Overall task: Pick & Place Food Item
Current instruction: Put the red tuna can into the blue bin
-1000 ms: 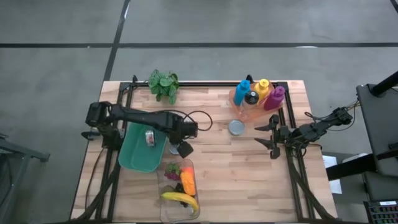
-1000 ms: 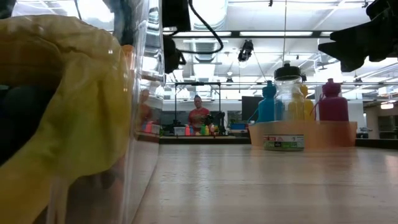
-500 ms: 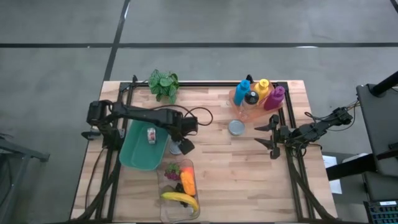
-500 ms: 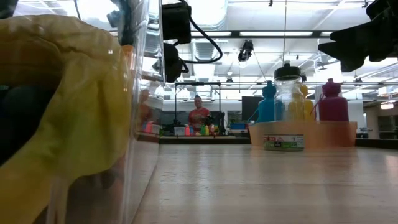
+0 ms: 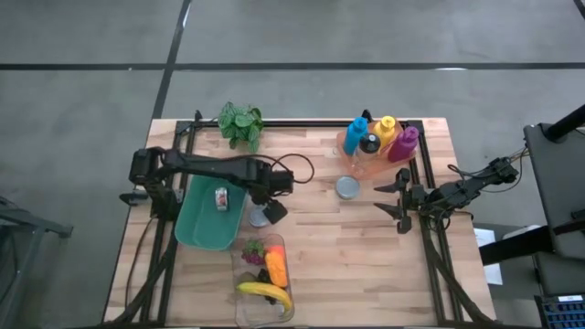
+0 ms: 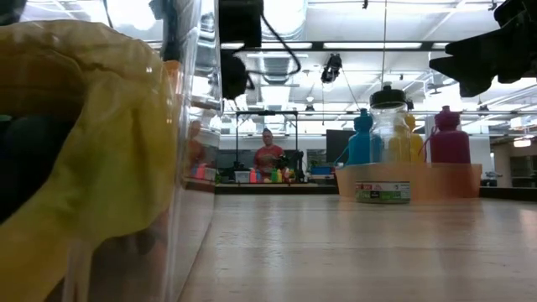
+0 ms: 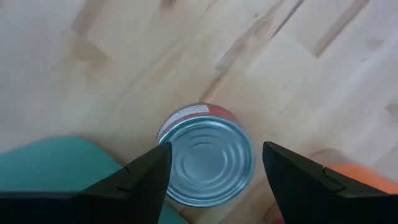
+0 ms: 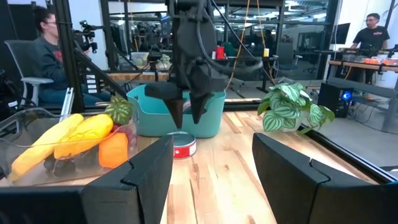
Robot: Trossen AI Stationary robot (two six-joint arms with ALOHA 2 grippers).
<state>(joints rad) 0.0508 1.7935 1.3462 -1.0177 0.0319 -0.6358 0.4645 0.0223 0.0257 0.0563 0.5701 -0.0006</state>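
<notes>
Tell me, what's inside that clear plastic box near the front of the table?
The clear box holds a banana, an orange piece that looks like a carrot, and something reddish with green leaves. Whatever lies beneath these is hidden from view.

Even, bright overhead light; ceiling strip lamps (image 6: 361,44) glare at twelve o'clock in the low view. The clear plastic container (image 6: 180,151) at nine o'clock looms blurred.
</notes>
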